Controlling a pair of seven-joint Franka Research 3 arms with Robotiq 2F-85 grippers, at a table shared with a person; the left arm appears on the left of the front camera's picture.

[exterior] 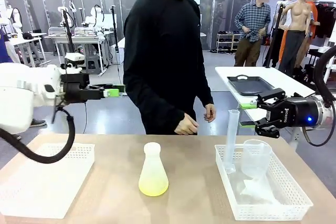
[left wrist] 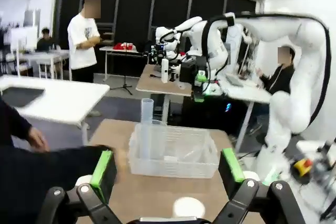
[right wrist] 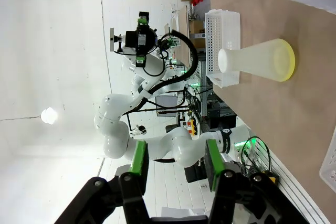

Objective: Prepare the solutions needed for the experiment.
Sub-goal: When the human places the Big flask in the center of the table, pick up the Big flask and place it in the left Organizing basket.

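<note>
Solutions point(exterior: 153, 186): shallow yellow-green layer at the bottom of the frosted conical flask point(exterior: 152, 158), upright on the table point(exterior: 194, 150), toward the near edge. Left of flask, low white basket point(exterior: 47, 182), well apart. Right of flask, second white basket point(exterior: 294, 195) with tall graduated cylinder point(exterior: 231, 140) and clear beaker point(exterior: 255, 158) inside; scale marks too faint to read. Bare tabletop all round flask, widest behind it, toward person point(exterior: 163, 51) at far edge. Left gripper point(exterior: 118, 92) high and left of flask, jaws spread wide, nothing between. Right gripper point(exterior: 247, 115) high and right of flask, near cylinder's top, jaws partly parted on nothing. Small white lettering on its black body, too small to read.
</note>
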